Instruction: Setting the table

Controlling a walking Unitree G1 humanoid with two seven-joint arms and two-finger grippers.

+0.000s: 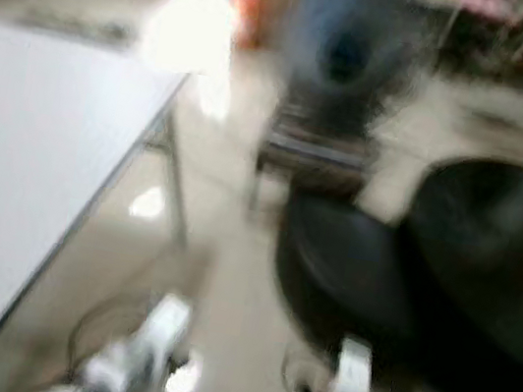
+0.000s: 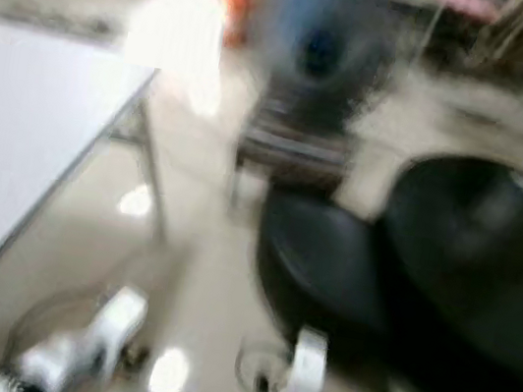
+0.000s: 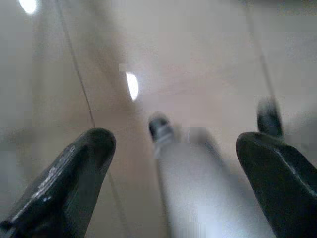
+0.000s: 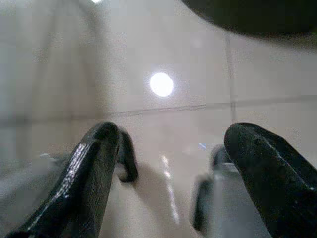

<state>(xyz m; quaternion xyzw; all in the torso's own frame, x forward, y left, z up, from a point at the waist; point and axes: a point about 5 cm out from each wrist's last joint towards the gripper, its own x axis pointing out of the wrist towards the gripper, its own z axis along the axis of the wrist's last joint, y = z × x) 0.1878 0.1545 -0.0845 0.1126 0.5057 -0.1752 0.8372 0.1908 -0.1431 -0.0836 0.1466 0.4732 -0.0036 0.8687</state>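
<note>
I'm walking, view blurred; white desk bare as far as I see, so nothing set yet. Left pincer & right pincer both spread, empty, hanging over floor

White table on the robot's left — top bare, blurred.

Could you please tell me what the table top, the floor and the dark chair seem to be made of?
The table top looks like smooth white laminate or painted board: flat, even, with a thin dark edge; blur leaves it open. The floor seems glossy pale tile, with grout lines and bright lamp reflections. The chair looks black, matte and padded, perhaps leather or vinyl, too blurred to tell.
</note>
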